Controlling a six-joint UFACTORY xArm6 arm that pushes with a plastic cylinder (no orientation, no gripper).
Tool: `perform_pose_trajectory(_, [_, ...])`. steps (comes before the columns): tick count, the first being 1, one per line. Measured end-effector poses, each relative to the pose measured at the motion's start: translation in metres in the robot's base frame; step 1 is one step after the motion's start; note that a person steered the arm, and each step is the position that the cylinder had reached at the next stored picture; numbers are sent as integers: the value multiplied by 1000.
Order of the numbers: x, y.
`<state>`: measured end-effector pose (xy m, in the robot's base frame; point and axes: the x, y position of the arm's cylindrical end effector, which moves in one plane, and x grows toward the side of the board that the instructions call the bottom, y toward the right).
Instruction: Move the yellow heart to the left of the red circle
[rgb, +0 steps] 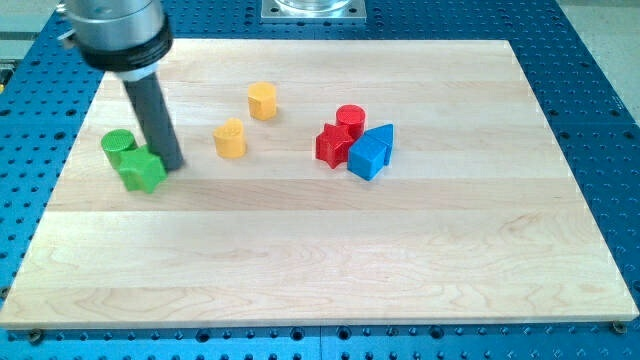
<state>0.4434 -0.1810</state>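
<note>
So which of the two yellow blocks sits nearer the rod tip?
The lower-left yellow block, toward my tip; the other yellow block lies farther up and right.

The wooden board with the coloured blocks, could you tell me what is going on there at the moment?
A robot arm ending in a dark rod is working on the wooden board. My tip sits at the view's left, right beside the green star-like block and the green cylinder. The yellow heart lies apart to its right, untouched, already left of the red circle. Another yellow block, a red star and a blue block are nearby.
</note>
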Motion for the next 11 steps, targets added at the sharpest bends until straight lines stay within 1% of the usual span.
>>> perform_pose_trajectory(1, [20,12])
perform_pose_trajectory(2, [20,40])
perform_pose_trajectory(3, [19,38])
perform_pose_trajectory(4, [17,13])
perform_pose_trajectory(5, [-30,24])
perform_pose_trajectory(6, [-33,43])
perform_pose_trajectory(7, [-45,107])
perform_pose_trajectory(8, [-53,137])
perform_pose_trajectory(9, [-50,137])
perform_pose_trajectory(10, [-18,137])
perform_pose_trajectory(11, [-5,149])
